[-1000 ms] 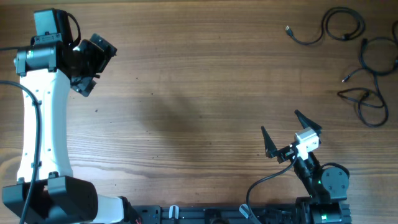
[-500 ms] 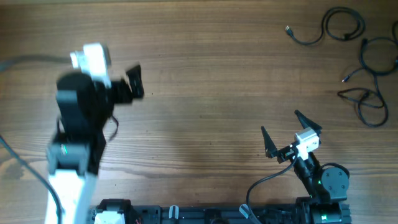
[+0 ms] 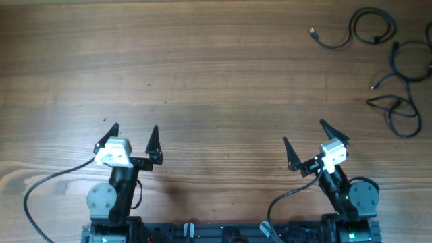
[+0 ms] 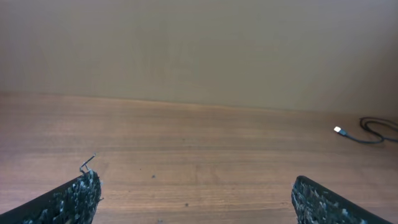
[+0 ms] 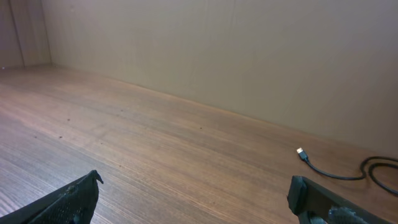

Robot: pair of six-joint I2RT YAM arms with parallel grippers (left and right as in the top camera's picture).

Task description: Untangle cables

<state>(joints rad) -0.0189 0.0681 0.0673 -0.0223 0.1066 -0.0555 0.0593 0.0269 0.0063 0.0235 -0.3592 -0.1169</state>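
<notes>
Several thin black cables lie as separate loops at the far right of the table: one cable (image 3: 361, 28) with a silver plug end, a second loop (image 3: 410, 59) and a third (image 3: 399, 112) near the right edge. The first cable's plug end also shows in the left wrist view (image 4: 364, 132) and the right wrist view (image 5: 329, 168). My left gripper (image 3: 132, 140) is open and empty at the front left, far from the cables. My right gripper (image 3: 308, 143) is open and empty at the front right, below the cables.
The wooden table (image 3: 216, 81) spans the whole view. Both arm bases sit along the front edge. A plain wall rises behind the table in both wrist views.
My left arm has swung back from the far left of the table and folded down to the front left edge. The right arm and the cables have not moved.
</notes>
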